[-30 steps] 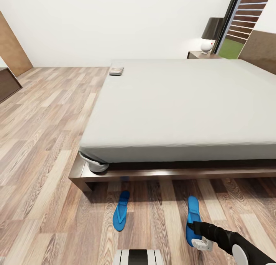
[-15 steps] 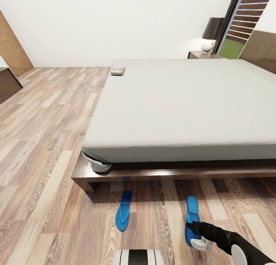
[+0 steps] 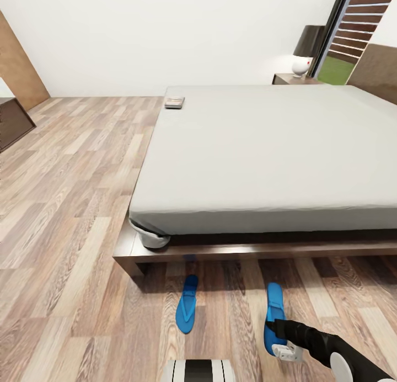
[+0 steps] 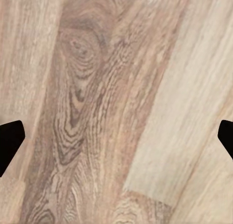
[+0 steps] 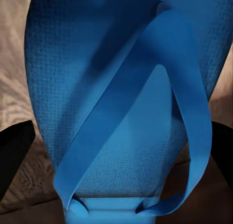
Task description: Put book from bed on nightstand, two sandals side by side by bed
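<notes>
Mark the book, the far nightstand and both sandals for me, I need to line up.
book [image 3: 174, 101]: head view, middle of its cover, far bed corner.
nightstand [image 3: 286, 79]: head view, its top, beside the lamp.
left sandal [image 3: 187, 311]: head view, mid-sole.
right sandal [image 3: 274, 304]: head view, its front half, ahead of the right arm.

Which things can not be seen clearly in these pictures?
- Book: too small in the head view to read its cover.
- Nightstand: mostly hidden behind the bed.
- Right sandal: its near end is covered by the right gripper; whether the jaws grip it is unclear.
</notes>
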Available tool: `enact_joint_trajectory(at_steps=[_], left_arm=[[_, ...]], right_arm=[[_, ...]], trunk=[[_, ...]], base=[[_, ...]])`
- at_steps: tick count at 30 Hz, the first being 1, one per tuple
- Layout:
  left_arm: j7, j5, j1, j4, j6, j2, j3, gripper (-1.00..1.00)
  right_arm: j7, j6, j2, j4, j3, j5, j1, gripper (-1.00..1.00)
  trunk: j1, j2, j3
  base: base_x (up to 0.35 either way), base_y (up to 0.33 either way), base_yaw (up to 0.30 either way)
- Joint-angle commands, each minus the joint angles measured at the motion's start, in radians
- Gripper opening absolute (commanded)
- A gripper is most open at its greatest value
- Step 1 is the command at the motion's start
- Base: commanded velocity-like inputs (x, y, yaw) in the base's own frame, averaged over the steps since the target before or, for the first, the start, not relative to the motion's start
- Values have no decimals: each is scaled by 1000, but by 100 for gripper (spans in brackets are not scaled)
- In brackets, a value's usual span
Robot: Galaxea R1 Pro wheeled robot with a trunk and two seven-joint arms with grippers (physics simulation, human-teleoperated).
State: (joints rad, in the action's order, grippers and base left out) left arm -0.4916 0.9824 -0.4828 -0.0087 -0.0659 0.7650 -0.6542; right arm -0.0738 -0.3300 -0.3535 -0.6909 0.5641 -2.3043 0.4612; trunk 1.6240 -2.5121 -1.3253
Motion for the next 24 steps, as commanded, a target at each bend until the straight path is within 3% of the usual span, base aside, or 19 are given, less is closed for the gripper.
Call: enact_joint_trajectory(at_steps=[1,24], left_arm=[[-3,10,0,-1,-7,0,-5,100],[-1,6,0,-1,1,-1,-7,100]], right_arm=[[-6,-1,-1,-1,2,-10,1,-100],[-6,-1,11,-1,4,-10,1,-100]], trunk=[[0,0,-1],[0,0,-1]], base=[[0,136,0],[13,61,0]])
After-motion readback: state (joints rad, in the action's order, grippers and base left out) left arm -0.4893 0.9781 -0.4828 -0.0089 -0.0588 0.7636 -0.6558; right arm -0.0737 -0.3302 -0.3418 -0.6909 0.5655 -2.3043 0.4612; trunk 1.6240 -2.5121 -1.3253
